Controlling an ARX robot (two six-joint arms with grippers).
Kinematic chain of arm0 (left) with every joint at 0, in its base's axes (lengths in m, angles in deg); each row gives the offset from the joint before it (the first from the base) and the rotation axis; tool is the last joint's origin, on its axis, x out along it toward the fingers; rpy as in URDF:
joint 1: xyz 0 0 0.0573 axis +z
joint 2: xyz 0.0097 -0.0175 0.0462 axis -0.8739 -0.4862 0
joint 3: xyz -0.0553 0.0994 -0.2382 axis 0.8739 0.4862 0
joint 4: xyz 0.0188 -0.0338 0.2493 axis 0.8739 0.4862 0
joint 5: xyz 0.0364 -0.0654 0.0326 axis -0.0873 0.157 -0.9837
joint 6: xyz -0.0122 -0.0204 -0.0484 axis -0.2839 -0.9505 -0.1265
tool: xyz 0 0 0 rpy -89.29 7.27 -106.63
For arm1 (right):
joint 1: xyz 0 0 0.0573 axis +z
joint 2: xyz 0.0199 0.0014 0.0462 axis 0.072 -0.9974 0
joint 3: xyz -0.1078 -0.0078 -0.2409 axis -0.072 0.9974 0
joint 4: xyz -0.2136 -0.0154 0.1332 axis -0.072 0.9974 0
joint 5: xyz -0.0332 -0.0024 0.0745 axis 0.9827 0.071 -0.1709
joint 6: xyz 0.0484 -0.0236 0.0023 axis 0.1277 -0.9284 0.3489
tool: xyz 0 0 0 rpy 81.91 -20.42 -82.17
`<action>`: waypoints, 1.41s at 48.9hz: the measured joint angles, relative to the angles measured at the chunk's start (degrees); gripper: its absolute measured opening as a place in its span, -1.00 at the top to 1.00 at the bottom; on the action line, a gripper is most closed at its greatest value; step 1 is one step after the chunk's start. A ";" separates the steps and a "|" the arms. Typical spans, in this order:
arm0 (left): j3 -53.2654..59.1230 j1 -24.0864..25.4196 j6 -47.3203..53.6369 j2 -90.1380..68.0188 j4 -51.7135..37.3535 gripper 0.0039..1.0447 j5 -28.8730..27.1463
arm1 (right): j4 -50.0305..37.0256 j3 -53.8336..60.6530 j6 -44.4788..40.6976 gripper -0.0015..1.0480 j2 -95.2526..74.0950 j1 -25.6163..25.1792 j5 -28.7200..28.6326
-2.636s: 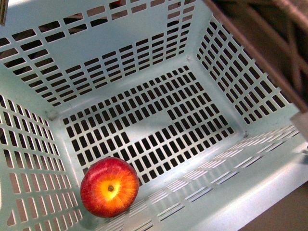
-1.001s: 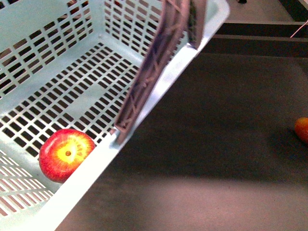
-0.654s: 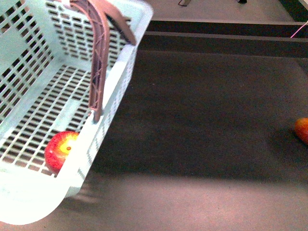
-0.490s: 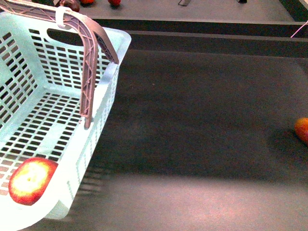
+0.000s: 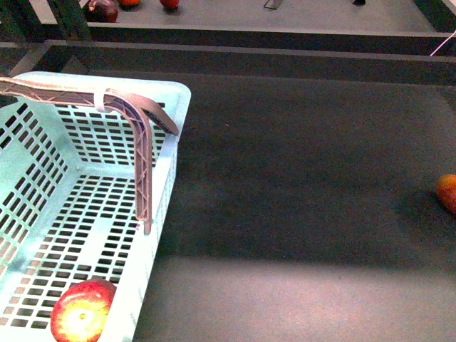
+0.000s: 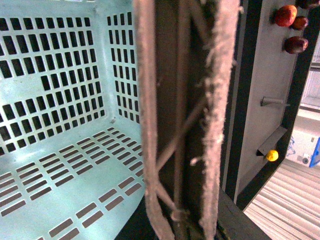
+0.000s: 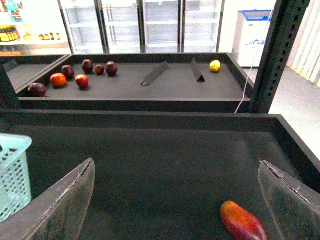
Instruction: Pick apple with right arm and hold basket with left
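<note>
The pale turquoise basket (image 5: 167,142) fills the left of the front view, and its slotted inside (image 6: 60,150) shows in the left wrist view. The red apple (image 5: 82,315) with a yellow blush lies on the basket floor in the near corner. A grey-brown ribbed handle bar (image 5: 144,171) with a white band rises over the basket's right wall. My left gripper (image 6: 182,220) is shut on this bar (image 6: 180,115), which hides its fingers. My right gripper (image 7: 175,205) is open over the dark shelf, well right of the basket's corner (image 7: 12,170), with nothing between its clear fingers (image 7: 62,202).
A smaller orange-red fruit (image 7: 242,221) lies on the dark surface near the right finger, also at the right edge (image 5: 447,192) in the front view. A raised back shelf (image 7: 150,87) holds several red fruits (image 7: 82,80) and a yellow one (image 7: 215,65). A dark post (image 7: 272,50) stands right.
The basket, which filled the front view, has swung away to the left and levelled out. The apple has rolled inside it to the near corner. The orange-red fruit has stayed put.
</note>
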 joint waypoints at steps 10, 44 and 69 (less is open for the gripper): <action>1.57 0.39 -1.60 1.27 0.81 0.87 -0.09 | 0.00 0.00 0.00 -0.83 0.00 0.00 0.00; 3.78 -1.73 -5.20 27.15 32.61 -0.87 -2.69 | 0.00 0.00 0.02 -0.83 0.00 0.00 0.00; 31.26 0.90 77.42 42.36 -31.19 0.37 -3.08 | 0.00 0.00 0.00 -0.83 0.02 0.00 0.02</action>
